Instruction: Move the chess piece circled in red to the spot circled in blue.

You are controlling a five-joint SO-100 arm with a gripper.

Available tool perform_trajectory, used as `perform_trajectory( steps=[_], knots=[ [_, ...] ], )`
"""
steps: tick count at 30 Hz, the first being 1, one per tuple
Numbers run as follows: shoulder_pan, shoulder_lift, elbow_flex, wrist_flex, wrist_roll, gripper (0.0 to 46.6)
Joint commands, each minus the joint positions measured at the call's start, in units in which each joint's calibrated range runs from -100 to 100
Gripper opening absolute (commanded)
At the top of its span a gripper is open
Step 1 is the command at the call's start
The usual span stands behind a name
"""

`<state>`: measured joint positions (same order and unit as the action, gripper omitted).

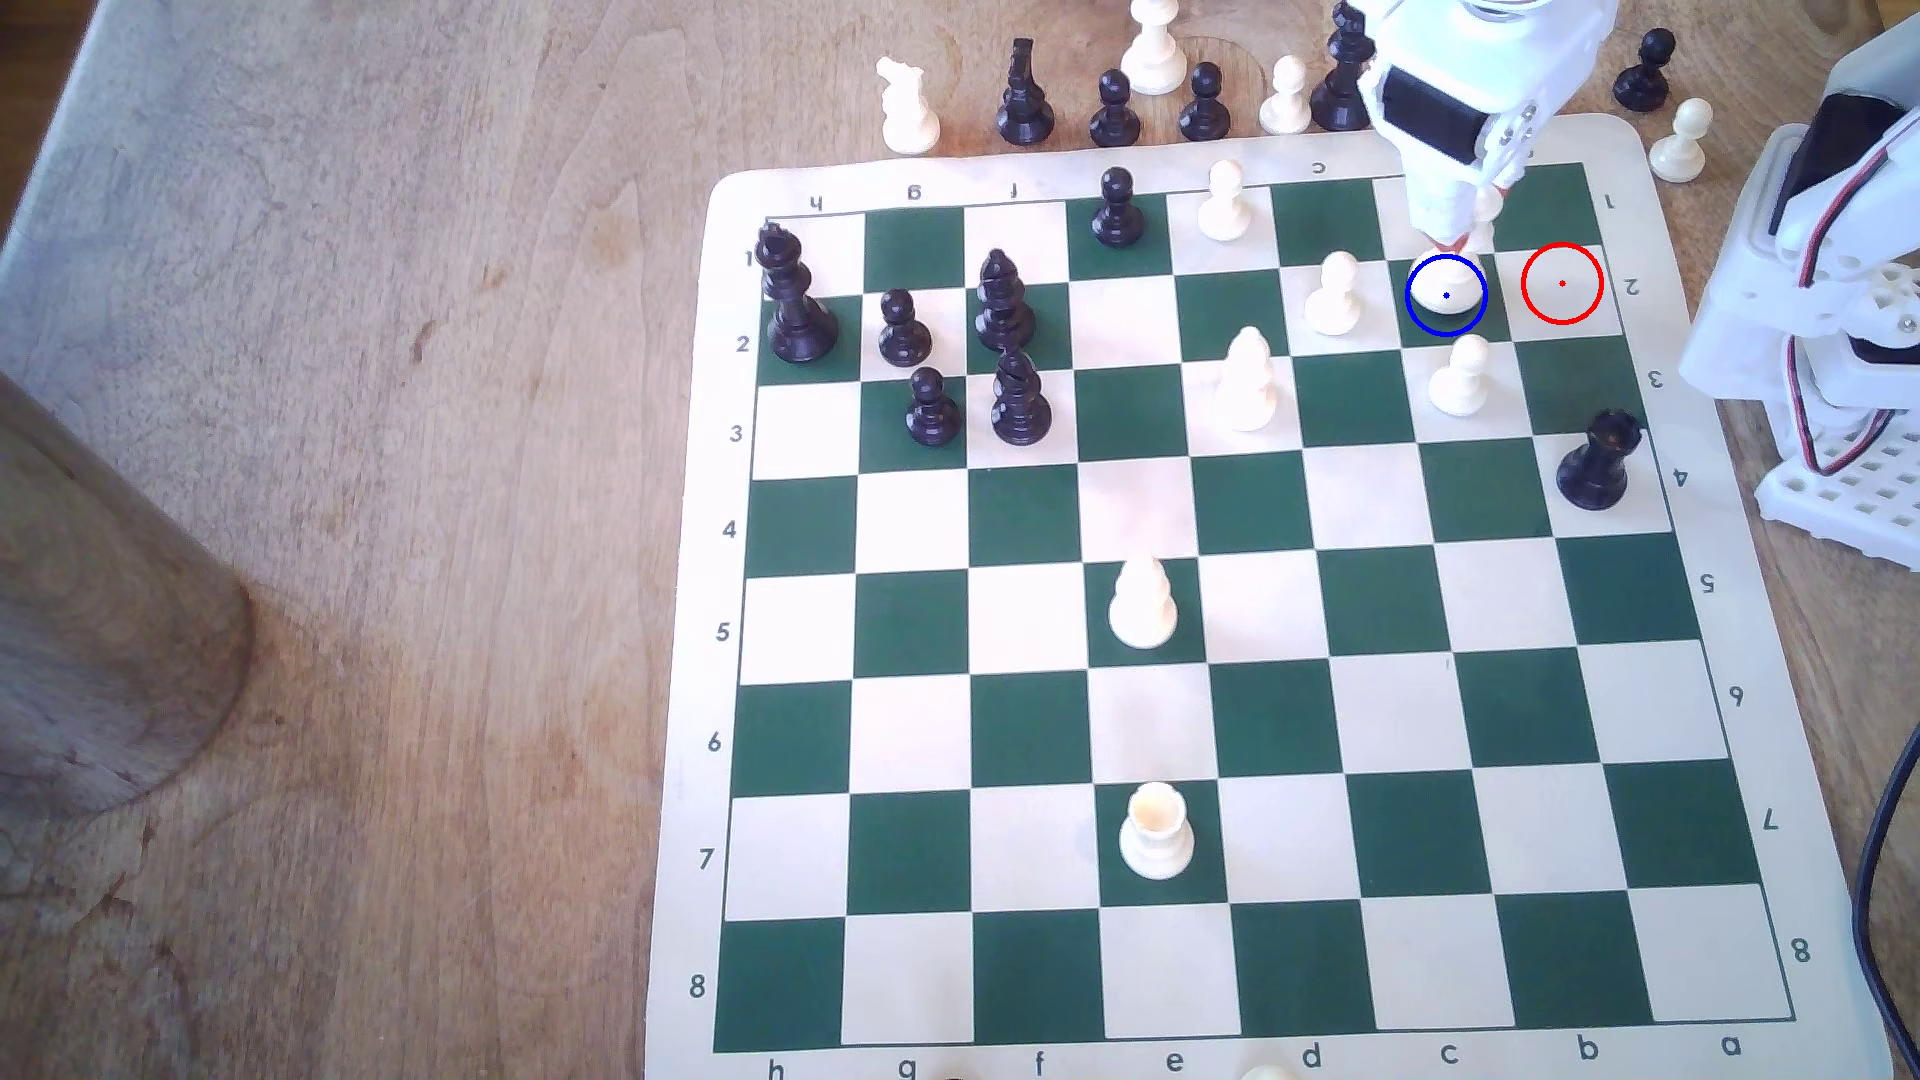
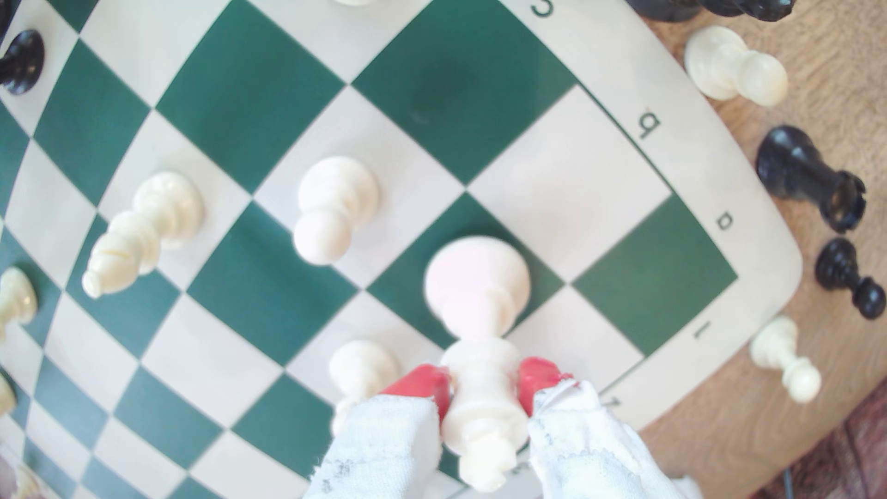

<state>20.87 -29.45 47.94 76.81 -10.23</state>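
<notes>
Wooden surface (image 1: 416, 519), light brown grain. Green-and-cream chess mat (image 1: 1247, 1049) lies flat on it, under the jaws. Off the mat, on bare wood past its far edge behind the jaws: row of captured pieces, white knight (image 1: 907, 104), 3 black pawns, black bishop (image 1: 1024, 96), white pawns. White arm base (image 1: 1839, 498) sits on the wood beside the mat, near the jaws.
</notes>
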Motion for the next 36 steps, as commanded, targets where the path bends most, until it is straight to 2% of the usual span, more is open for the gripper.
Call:
perform_trajectory(
  steps=[1,8,9,10,13,17,18,22,29,32,36],
  knots=[
    [-0.26,0.16,-0.44,-0.15,0.00,0.4],
    [-0.26,0.76,-0.17,-0.24,0.00,0.4],
    [-0.26,0.84,-0.17,-0.40,-0.05,1.6],
    [-0.26,0.93,-0.17,-0.40,-0.05,3.5],
    [-0.18,1.10,-0.17,0.17,0.00,13.7],
    [-0.10,0.84,-0.17,0.42,0.05,19.9],
    [0.13,0.16,-0.17,1.07,0.44,23.0],
    [0.68,-2.89,-0.71,3.37,1.32,27.5],
    [1.38,-7.65,-6.15,8.85,1.32,28.3],
    [1.77,-8.49,-11.77,13.93,1.37,25.7],
    [1.54,-12.06,-15.94,16.31,1.37,26.4]
  ],
)
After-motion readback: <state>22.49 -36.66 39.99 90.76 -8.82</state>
